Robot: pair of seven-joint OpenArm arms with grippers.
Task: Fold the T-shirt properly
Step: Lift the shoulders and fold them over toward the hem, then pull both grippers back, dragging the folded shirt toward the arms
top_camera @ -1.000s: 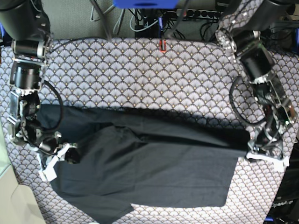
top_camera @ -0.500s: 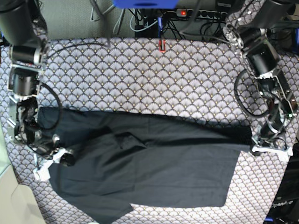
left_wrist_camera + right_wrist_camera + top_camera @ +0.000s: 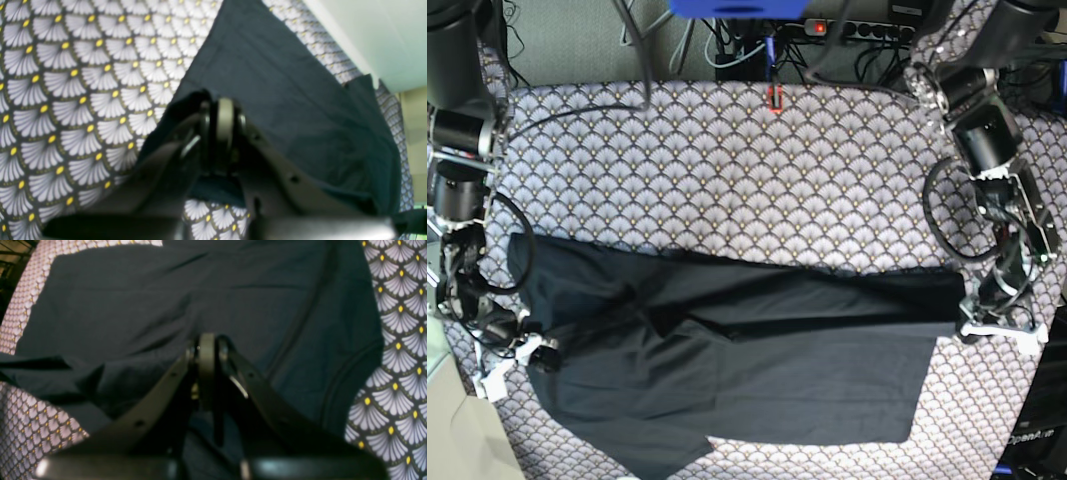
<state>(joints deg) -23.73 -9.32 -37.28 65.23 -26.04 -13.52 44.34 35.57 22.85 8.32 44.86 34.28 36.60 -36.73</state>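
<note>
- As the right arm is drawing outward, the T-shirt (image 3: 727,360) is lying flatter and wider than a second ago across the scallop-patterned tabletop (image 3: 727,170).
- The left gripper (image 3: 995,328) and right gripper (image 3: 512,362) are keeping their jaws clamped on opposite shirt edges.
- The stretching is readying the cloth for another fold.

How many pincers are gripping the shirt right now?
2. The left pincer is shut on the shirt at its right edge in the base view; the right pincer is shut on its left edge.
</note>
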